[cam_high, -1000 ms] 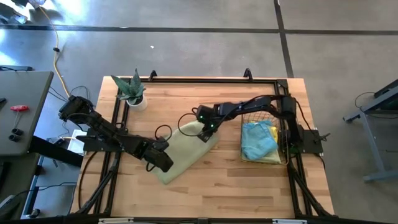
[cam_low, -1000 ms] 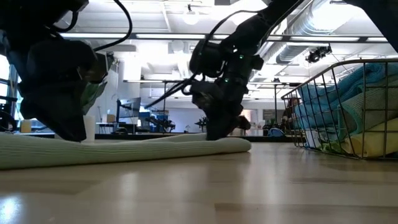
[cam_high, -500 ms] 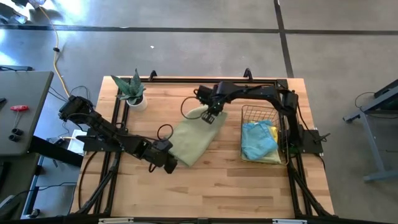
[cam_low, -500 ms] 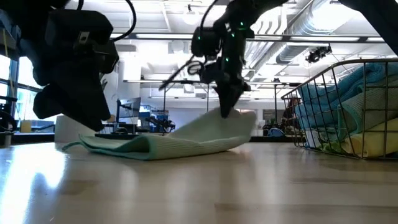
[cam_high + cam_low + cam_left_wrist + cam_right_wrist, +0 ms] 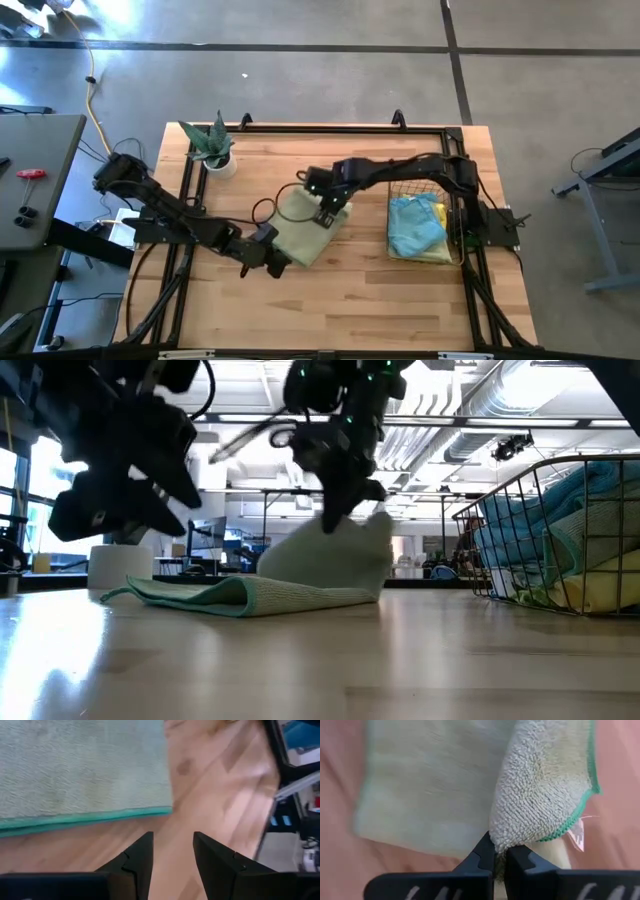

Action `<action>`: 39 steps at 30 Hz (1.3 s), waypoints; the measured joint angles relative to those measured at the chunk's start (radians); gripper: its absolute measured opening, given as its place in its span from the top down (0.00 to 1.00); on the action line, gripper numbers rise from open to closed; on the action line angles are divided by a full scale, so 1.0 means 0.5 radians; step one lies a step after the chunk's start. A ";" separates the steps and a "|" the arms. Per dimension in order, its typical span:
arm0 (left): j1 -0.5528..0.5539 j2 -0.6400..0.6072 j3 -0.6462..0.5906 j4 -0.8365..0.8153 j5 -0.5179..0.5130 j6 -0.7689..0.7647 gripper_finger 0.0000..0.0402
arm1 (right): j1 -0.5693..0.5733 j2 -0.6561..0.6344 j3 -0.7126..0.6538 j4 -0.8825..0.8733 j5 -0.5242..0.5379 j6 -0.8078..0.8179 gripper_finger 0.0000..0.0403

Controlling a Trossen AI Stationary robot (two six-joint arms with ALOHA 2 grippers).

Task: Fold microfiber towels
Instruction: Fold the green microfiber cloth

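From above, a pale green towel (image 5: 303, 228) lies near the middle of the bench (image 5: 380, 300), partly folded over on itself. The right gripper (image 5: 327, 213) is over the towel's far-right part and pinches a raised corner of it, while the left gripper (image 5: 277, 262) sits at the towel's near-left edge, toward the front edge of the bench. A copper wire basket (image 5: 425, 228) near the right edge holds a light blue towel (image 5: 412, 226) on top of a yellow towel (image 5: 437, 248), and a potted plant (image 5: 214, 146) stands at the far-left corner. At table height, the pale green towel (image 5: 290, 585) rests flat on its left part and rises in a hump on the right, where the right gripper (image 5: 330, 520) lifts the cloth off the wood; the left gripper (image 5: 150, 500) hangs just above the towel's left end, and the basket (image 5: 545, 530) shows at the right with blue and yellow cloth inside. In the left wrist view, the left gripper (image 5: 172, 855) has its jaws parted with nothing between them, over bare wood just beside the towel's teal-stitched hem (image 5: 85, 817). In the right wrist view, the right gripper (image 5: 499, 855) is clenched on a folded corner of the towel (image 5: 540, 805), which hangs doubled over the flat part below.
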 joint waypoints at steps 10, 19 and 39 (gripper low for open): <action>-0.145 -0.198 0.071 0.033 -0.004 -0.035 0.71 | 0.172 0.141 0.000 0.495 0.031 0.271 1.00; -0.281 -0.363 0.224 -0.269 -0.169 0.026 0.79 | 0.307 0.229 0.000 0.654 -0.067 0.339 1.00; -0.319 -0.785 0.249 -0.777 -0.268 0.279 0.82 | 0.363 0.332 0.000 0.944 -0.175 0.487 1.00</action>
